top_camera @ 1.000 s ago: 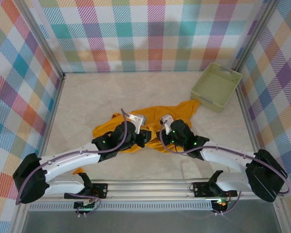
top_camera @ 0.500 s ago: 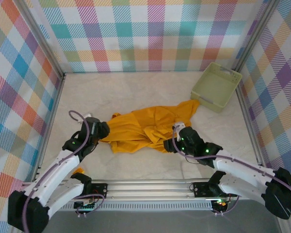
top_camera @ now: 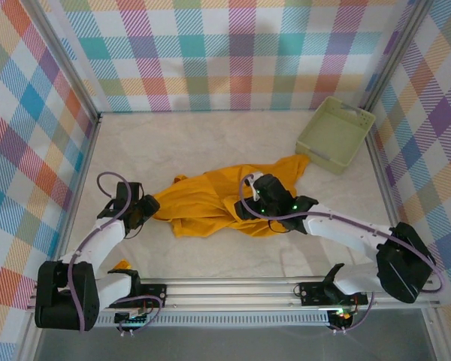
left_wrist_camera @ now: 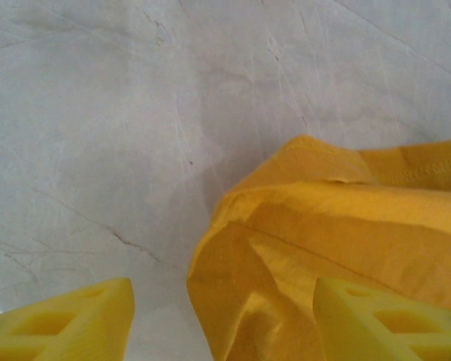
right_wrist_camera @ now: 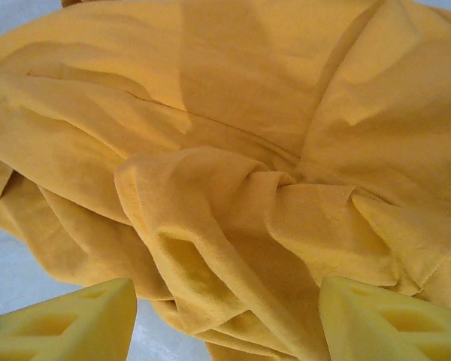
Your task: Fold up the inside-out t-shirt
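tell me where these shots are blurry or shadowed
Top external: even light, sharp, no glare on the t-shirt. Left wrist: yellow fingertips blurred at the bottom, shirt's soft shadow on the table. Right wrist: folds crisp, creases shaded, fingertips soft.

Bright, even, diffuse light, soft shadows within the t-shirt (right_wrist_camera: 210,113) folds, wrist views slightly soft and grainy

A lab-style robot test cell: plaid-printed walls (top_camera: 240,53) on aluminium posts (top_camera: 69,71) enclose the pale counter (top_camera: 173,143) beyond the left end effector (top_camera: 149,206) and right end effector (top_camera: 246,204).
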Robot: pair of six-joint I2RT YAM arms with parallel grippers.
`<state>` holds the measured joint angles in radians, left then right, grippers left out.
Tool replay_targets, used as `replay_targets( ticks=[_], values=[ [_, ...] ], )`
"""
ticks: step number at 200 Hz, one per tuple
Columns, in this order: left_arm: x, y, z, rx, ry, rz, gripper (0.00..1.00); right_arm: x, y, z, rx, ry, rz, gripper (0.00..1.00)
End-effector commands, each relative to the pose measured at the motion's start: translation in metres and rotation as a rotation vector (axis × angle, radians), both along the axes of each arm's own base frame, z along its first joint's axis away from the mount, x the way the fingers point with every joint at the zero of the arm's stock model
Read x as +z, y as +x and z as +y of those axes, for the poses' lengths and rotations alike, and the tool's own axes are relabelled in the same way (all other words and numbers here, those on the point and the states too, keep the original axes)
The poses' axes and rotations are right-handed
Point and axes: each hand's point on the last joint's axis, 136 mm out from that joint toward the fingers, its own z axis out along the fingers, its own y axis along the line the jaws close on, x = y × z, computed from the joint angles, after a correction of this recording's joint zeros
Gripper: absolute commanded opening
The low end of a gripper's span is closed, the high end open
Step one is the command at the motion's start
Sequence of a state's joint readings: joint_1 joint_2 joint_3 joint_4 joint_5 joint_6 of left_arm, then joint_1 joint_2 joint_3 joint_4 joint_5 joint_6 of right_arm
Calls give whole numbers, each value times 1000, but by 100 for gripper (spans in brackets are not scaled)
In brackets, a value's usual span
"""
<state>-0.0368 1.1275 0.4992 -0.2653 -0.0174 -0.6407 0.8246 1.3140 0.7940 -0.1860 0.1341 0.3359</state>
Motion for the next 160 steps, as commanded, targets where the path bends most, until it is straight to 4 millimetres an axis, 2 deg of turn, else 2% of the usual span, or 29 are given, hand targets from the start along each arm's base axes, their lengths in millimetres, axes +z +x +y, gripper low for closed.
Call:
replay_targets(
  ticks=[1, 44, 75, 107, 127, 145, 160],
  values=[
    [-5, 7, -4, -11, -63, -26, 58, 7, 6, 11, 12, 1, 5, 68],
    [-14, 18, -10, -28, -108, -26, 43, -5, 18, 27, 14, -44, 55, 72],
    [-17, 24, -12, -33, -122, -34, 30, -20, 28, 36, 7, -141, 78, 72],
    [-15, 24, -14, -40, -131, -45, 22, -35, 34, 40, 6, -205, 93, 69],
    [-11, 25, -14, -44, -130, -58, 18, -37, 32, 49, 41, -189, 111, 55],
    [-5, 26, -14, -51, -131, -75, 12, -29, 31, 51, 47, -173, 98, 31],
    [7, 29, -16, -63, -134, -111, 6, -14, 33, 40, 13, -184, 57, 11]
  ],
)
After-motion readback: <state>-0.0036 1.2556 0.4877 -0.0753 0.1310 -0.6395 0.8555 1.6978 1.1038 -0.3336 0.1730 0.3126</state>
